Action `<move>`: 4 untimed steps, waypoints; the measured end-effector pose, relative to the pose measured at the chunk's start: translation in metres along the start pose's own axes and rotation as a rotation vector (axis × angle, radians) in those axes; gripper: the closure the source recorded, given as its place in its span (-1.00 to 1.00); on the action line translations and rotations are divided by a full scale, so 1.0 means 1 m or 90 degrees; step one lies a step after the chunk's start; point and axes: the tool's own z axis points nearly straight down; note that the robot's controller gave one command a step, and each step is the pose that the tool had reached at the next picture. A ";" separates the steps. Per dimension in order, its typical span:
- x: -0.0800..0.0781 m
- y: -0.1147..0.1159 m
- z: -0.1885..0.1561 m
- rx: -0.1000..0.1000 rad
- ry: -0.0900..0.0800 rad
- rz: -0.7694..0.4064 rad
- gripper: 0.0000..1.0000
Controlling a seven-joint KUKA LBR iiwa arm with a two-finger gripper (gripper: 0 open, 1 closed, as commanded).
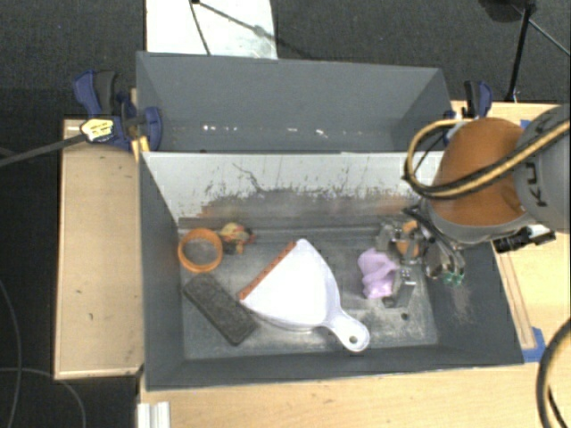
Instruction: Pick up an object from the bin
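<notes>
Holding a few loose things, the grey metal bin (294,190) takes the arm (477,185) in over its right edge, the wrist under a rounded orange cover looped with cables. Biggest on the bin floor is a white scoop with a short handle (299,294), lying at the middle towards the front edge. A thin orange-red strip (265,275) runs along its left side. A dark grey block (219,309) lies slantwise near the front left corner. An orange ring (200,250) sits behind it, by the left edge. A crumpled lilac thing (377,273) lies right of the scoop, on the right part of the floor. The pincer (401,283) is down just beside it, on its right. Whether the pincer is apart, together or clamped cannot be told. A small brownish figure (235,234) rests at the back, just right of the ring.
</notes>
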 end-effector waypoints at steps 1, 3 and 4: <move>0.004 -0.013 0.017 -0.001 -0.002 0.002 -1.00; 0.001 -0.025 0.050 0.002 -0.014 0.009 1.00; 0.001 -0.025 0.050 0.002 -0.014 0.009 1.00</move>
